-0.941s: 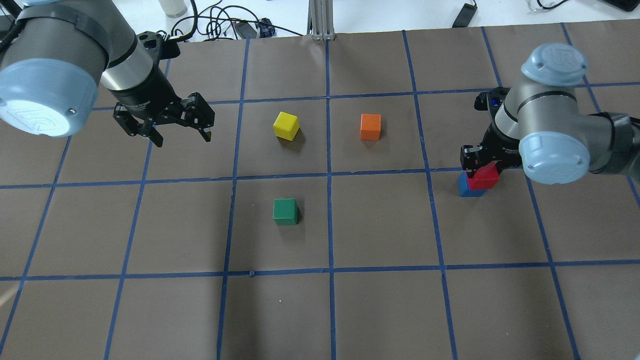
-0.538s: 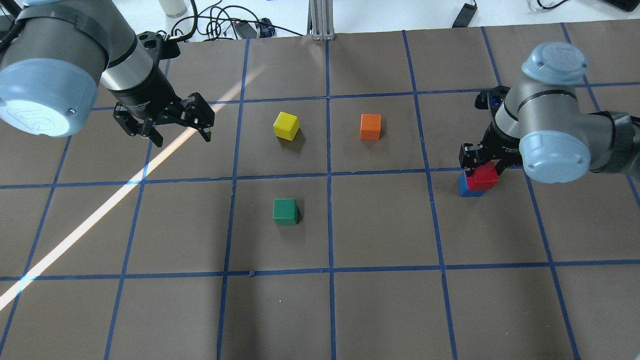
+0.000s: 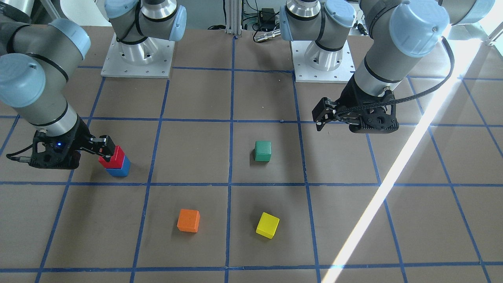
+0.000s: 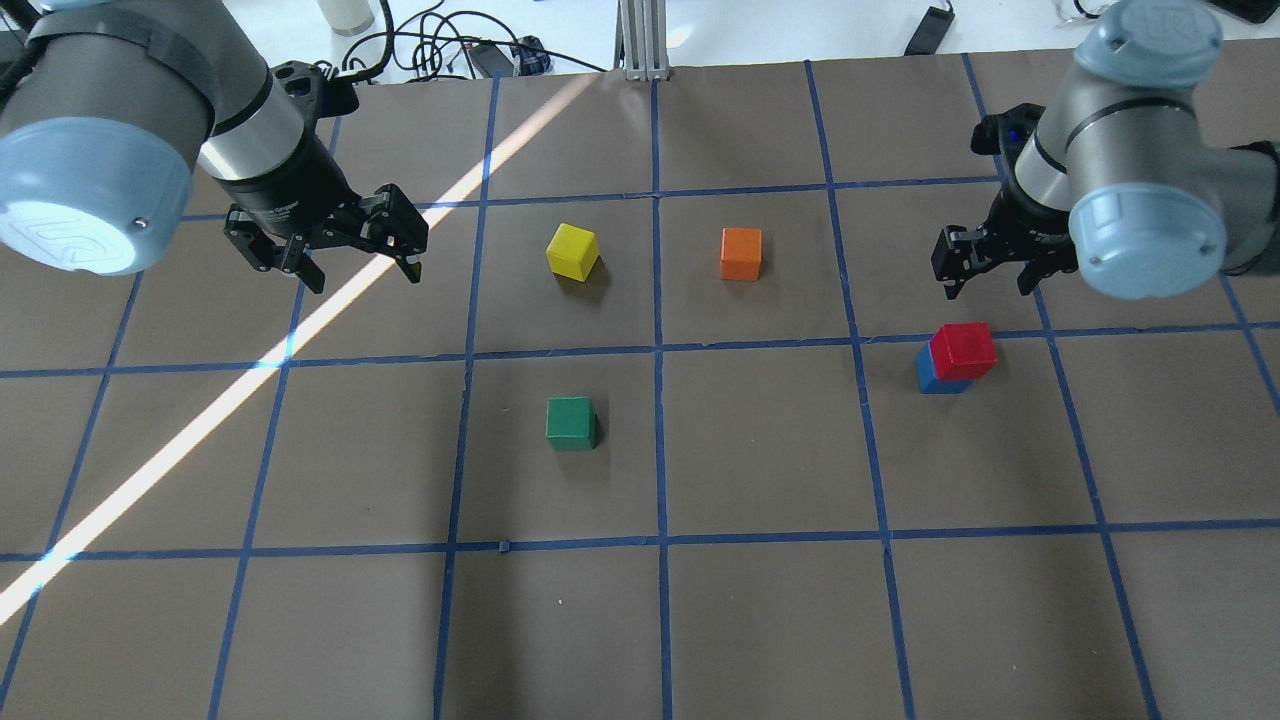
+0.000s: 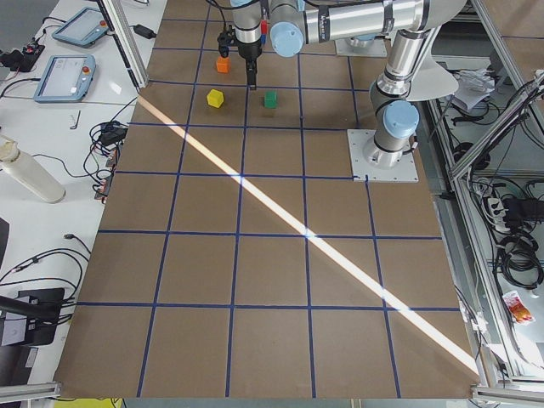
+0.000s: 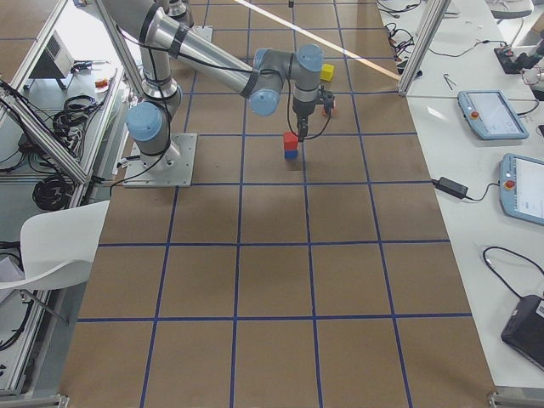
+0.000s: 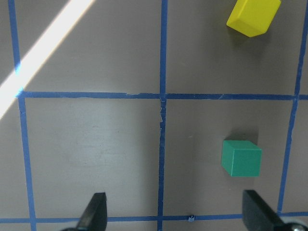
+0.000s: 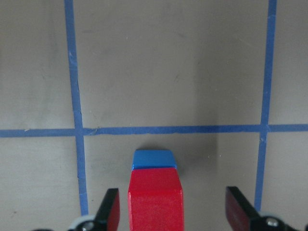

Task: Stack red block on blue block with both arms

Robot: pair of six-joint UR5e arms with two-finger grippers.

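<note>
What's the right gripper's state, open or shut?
Open. The right gripper is spread wide and empty, clear of the red block sitting on the blue block.

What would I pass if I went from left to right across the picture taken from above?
Left gripper → yellow block → orange block → red block sitting on the blue block. The green block lies level with the yellow one, so it has no clear turn.
</note>
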